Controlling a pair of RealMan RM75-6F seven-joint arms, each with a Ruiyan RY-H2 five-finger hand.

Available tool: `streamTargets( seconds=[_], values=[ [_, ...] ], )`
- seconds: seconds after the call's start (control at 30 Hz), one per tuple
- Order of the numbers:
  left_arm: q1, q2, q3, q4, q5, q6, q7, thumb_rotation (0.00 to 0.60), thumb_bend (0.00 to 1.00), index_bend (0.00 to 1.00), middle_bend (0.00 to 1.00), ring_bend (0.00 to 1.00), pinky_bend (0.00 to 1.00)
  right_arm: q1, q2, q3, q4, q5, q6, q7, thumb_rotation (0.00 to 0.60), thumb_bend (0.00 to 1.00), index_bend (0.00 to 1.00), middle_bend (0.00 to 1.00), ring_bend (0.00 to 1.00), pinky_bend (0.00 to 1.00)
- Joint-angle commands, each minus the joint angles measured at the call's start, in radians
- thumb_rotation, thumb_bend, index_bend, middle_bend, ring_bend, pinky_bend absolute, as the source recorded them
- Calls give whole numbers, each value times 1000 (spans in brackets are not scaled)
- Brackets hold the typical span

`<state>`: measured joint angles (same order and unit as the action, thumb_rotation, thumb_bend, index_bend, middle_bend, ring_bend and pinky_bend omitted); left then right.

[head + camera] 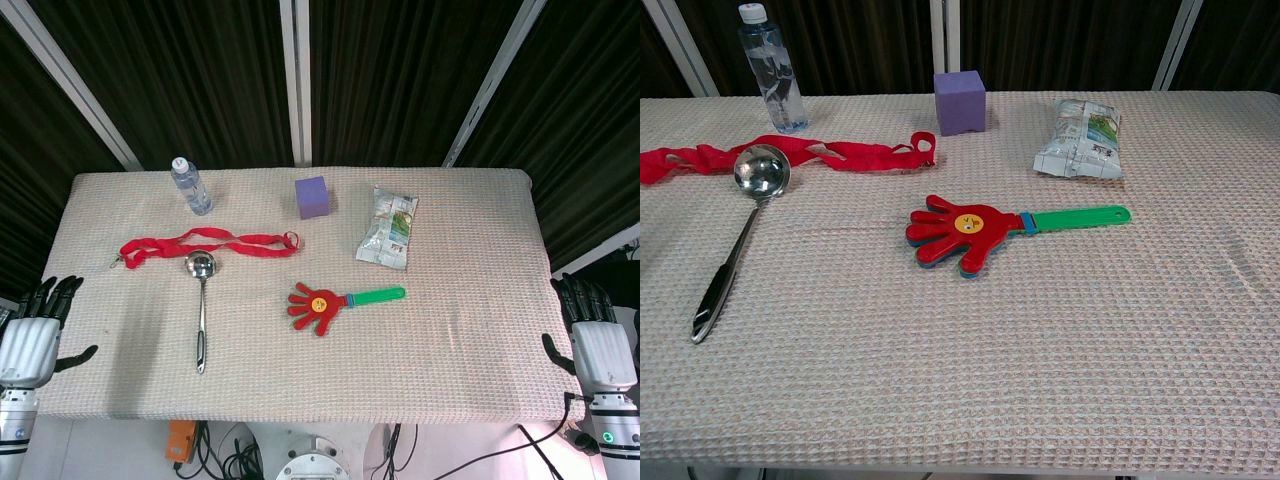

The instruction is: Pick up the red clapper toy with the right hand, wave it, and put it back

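- the right hand (601,345) sits off the table's right edge near the front corner, fingers extended upward and spread, thumb out to the side, holding nothing
- the left hand (30,338) mirrors it off the left edge, fingers straight and apart, thumb out, also released; neither hand shows in the chest view
- the red clapper toy (322,303) lies flat on the table (450,370) well to the left of the right hand and further in, its green handle pointing back toward that hand and its red palm facing away from it
- between the right hand and the clapper the woven cloth is bare
- beyond the clapper from the right hand lie a ladle (200,312) and a red ribbon (205,245), closer to the left hand
- at the far edge, away from both hands, stand a water bottle (190,186), a purple cube (312,197) and a snack packet (388,227), the packet nearest the right hand's side
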<state>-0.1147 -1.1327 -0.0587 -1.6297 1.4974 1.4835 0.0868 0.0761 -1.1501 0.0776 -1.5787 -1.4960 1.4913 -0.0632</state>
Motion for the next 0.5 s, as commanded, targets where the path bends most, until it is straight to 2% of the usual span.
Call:
streamTargets(
  seconds=[0.03, 0.5],
  values=[
    [2, 0, 1, -2, 1, 3, 3, 600, 89, 73, 70, 0, 36, 0, 1, 1, 3, 1, 1, 4, 600, 269, 0, 0, 0, 0],
    [21, 3, 10, -19, 1, 25, 12, 600, 89, 74, 70, 0, 36, 10, 1, 0, 11, 3, -18, 14, 600, 269, 0, 0, 0, 0]
  ],
)
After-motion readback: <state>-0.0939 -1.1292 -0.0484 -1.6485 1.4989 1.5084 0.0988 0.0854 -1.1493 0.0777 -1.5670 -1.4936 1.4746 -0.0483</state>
